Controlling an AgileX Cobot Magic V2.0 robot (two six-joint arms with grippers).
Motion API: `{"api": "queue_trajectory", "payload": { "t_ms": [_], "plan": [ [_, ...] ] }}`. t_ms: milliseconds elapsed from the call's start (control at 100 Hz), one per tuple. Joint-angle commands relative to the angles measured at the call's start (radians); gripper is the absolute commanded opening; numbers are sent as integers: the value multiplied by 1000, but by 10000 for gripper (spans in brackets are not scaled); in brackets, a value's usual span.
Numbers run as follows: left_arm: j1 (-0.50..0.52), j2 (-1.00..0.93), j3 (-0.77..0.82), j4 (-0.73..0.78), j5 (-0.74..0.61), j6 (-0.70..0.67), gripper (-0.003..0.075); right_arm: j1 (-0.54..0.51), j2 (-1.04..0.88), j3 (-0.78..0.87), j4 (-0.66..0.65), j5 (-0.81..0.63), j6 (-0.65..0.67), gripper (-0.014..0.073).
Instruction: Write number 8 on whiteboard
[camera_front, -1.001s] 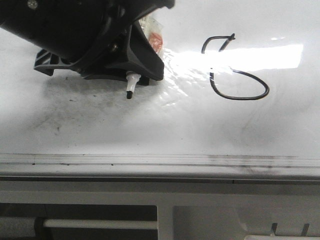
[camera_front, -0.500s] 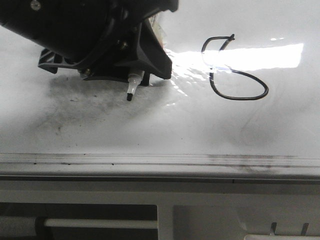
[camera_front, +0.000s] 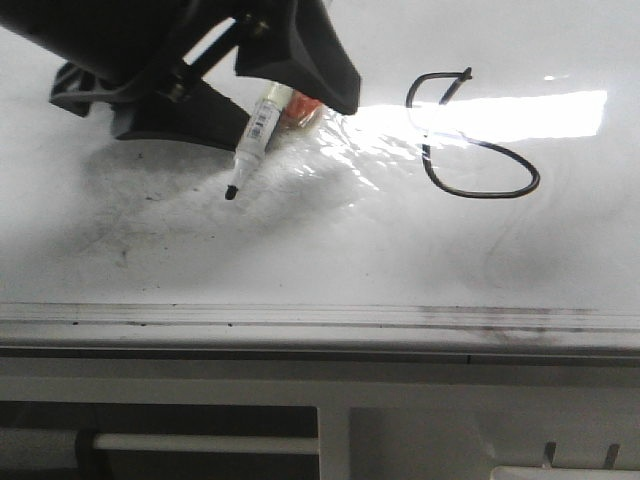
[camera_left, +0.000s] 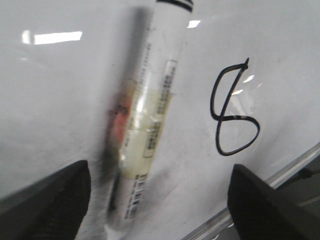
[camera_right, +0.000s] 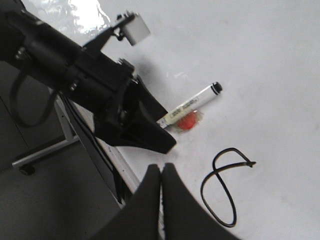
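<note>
The number 8 (camera_front: 428, 150), a thin black lopsided figure, is drawn on the glossy whiteboard (camera_front: 330, 250); it also shows in the left wrist view (camera_left: 222, 117) and the right wrist view (camera_right: 217, 171). A white marker (camera_front: 252, 140) lies slanted on the board, black tip toward the rail, to the left of the figure. My left gripper (camera_left: 160, 210) hovers over the marker (camera_left: 150, 125), open wide, with neither finger touching it. My right gripper (camera_right: 161, 172) is shut on nothing, above the board's edge near the figure.
A pale metal rail (camera_front: 320, 320) runs along the board's near edge, with a frame and a bar (camera_front: 200, 443) below it. The gripper's grey shadow and a few small dark specks show on the board's left part. An orange scrap (camera_right: 189, 121) sits against the marker. Floor and a table leg (camera_right: 45, 150) lie beyond the board's edge.
The left gripper has opened and lifted. The marker, held before with only its tip showing, now lies free on the board with much of its barrel in view. The figure is unchanged.
</note>
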Motion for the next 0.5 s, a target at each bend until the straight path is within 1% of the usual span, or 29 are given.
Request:
{"api": "queue_trajectory", "payload": {
  "t_ms": [0, 70, 150, 200, 240, 270, 310, 320, 340, 380, 390, 410, 460, 480, 490],
  "plan": [
    [21, -86, -14, 49, 24, -7, 559, -4, -41, -30, -43, -29, 1, -60],
    [21, -155, -14, 73, 70, -7, 554, -4, -73, -30, -74, 0, 16, -60],
    [21, -231, -11, 94, 91, -7, 552, -4, -119, -28, -146, 30, 65, -60],
    [21, -286, -6, 107, 105, -7, 531, -4, -153, -15, -218, 39, 104, -60],
    [21, -322, 4, 115, 114, -7, 490, -4, -181, 9, -266, 40, 122, -59],
    [21, -356, 16, 122, 114, -7, 450, -4, -214, 36, -312, 38, 142, -57],
    [21, -392, 38, 132, 114, -7, 375, -4, -256, 75, -353, 33, 146, -50],
    [21, -407, 42, 135, 114, -7, 346, -4, -264, 83, -358, 33, 146, -50],
    [21, -420, 56, 140, 112, -7, 316, -4, -287, 105, -373, 28, 146, -49],
    [21, -460, 84, 155, 112, -7, 218, -4, -333, 153, -398, 17, 146, -49],
    [21, -473, 94, 160, 112, -7, 184, -4, -341, 161, -401, 15, 146, -49],
    [21, -485, 104, 162, 112, -7, 150, -4, -365, 185, -411, 7, 146, -49],
    [21, -536, 139, 162, 112, -7, 10, -4, -420, 239, -426, -13, 146, -49],
    [21, -547, 153, 162, 109, -7, -22, -4, -443, 260, -426, -22, 146, -49],
    [21, -559, 158, 165, 109, -7, -18, -4, -458, 273, -426, -26, 146, -49]
  ]
}}
